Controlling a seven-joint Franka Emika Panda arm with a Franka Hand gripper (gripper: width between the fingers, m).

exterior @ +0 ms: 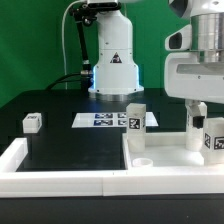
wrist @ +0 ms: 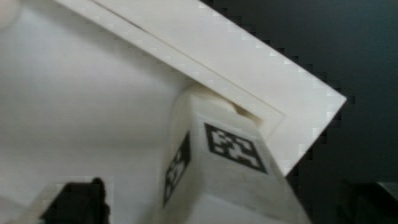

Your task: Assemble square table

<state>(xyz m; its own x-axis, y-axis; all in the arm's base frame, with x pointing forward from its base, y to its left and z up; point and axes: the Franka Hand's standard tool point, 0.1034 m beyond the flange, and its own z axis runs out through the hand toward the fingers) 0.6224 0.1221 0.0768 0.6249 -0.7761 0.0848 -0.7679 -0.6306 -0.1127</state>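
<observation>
The white square slab (exterior: 170,152) lies at the exterior view's right, with a round socket (exterior: 143,158) at its near corner. One white leg (exterior: 135,117) stands at its far left corner. Another white leg (exterior: 197,132) stands upright toward the slab's right, and a tagged leg (exterior: 213,141) stands beside it. My gripper (exterior: 197,112) is at that tagged one. In the wrist view that tagged leg (wrist: 226,150) stands by the slab's corner (wrist: 267,85) between my open fingers (wrist: 80,200); one finger is clearly apart from it. A small leg block (exterior: 32,122) lies on the black table at the left.
The marker board (exterior: 108,120) lies flat behind the slab near the robot base (exterior: 112,70). The long white border wall (exterior: 60,172) runs along the front and the left side. The black table (exterior: 70,145) lies between them.
</observation>
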